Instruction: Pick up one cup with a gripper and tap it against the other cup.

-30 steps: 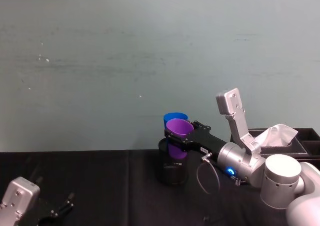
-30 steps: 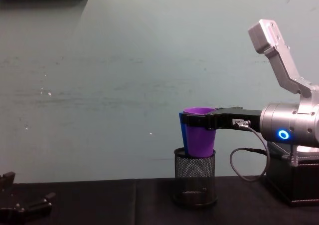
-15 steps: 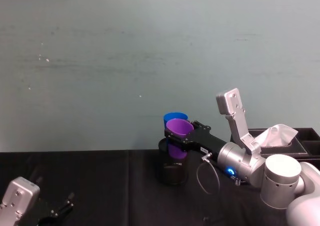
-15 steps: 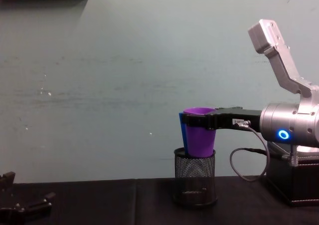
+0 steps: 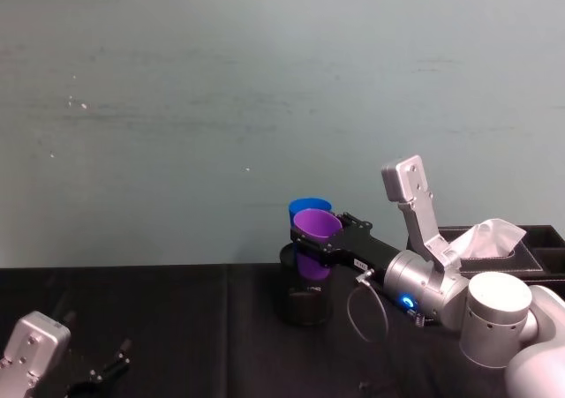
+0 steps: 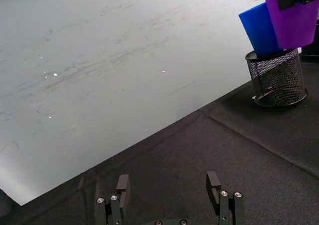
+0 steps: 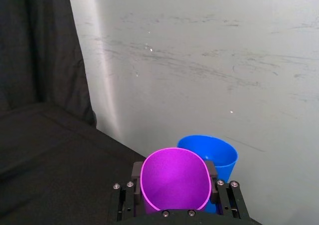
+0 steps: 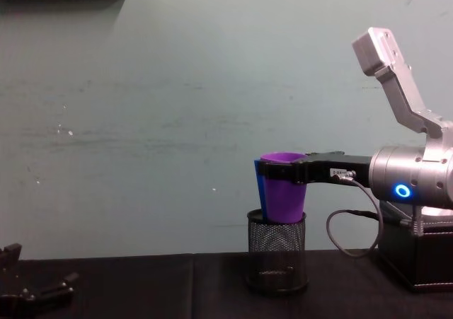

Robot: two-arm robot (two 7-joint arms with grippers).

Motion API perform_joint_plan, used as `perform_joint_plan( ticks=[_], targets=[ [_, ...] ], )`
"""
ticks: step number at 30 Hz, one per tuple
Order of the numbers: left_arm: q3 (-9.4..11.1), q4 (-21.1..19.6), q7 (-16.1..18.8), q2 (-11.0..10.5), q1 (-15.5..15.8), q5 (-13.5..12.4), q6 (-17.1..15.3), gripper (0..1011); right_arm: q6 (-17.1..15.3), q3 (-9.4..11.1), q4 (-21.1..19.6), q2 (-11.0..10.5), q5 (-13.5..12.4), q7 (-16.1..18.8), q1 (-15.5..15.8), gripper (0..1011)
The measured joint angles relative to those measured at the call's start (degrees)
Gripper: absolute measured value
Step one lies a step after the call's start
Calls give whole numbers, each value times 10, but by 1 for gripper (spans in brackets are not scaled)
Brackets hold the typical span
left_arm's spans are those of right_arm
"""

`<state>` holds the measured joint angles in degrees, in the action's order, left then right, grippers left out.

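My right gripper [image 5: 316, 231] [image 8: 263, 169] [image 7: 173, 172] is shut on the purple cup [image 5: 316, 222] [image 8: 284, 199] [image 7: 174, 182] just under its rim. It holds the cup upright, with the base dipping into the black mesh pen holder [image 5: 305, 303] [image 8: 277, 254] [image 6: 276, 78]. The blue cup [image 5: 305, 207] [image 8: 259, 192] [image 7: 215, 150] [image 6: 258, 31] stands in the same holder on the wall side of the purple cup [image 6: 294, 20], and their sides are touching or nearly so. My left gripper [image 5: 108, 366] [image 6: 168, 184] rests open and low over the black cloth at the near left.
A black tissue box [image 5: 530, 248] [image 8: 417, 259] with white tissue sits at the right behind my right arm. A grey cable loop [image 8: 352, 234] hangs under the wrist. The teal wall stands close behind the holder. Black cloth [image 6: 199, 150] covers the table.
My left arm has not visibly moved. The right gripper and both cups have not visibly moved.
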<state>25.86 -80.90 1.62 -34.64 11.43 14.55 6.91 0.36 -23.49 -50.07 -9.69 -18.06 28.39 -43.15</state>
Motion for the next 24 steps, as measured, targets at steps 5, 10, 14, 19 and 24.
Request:
perform_joint_plan(
  ticks=[5,10,14,19,24],
  targets=[
    [0,0,0,0,0,0,0,1000,0,0,0,0,0,0,0,736],
    [0,0,0,0,0,0,0,1000,0,0,0,0,0,0,0,736],
    [0,0,0,0,0,0,0,1000,0,0,0,0,0,0,0,736],
    [0,0,0,0,0,0,0,1000,0,0,0,0,0,0,0,736],
    [0,0,0,0,0,0,0,1000,0,0,0,0,0,0,0,736]
  ],
)
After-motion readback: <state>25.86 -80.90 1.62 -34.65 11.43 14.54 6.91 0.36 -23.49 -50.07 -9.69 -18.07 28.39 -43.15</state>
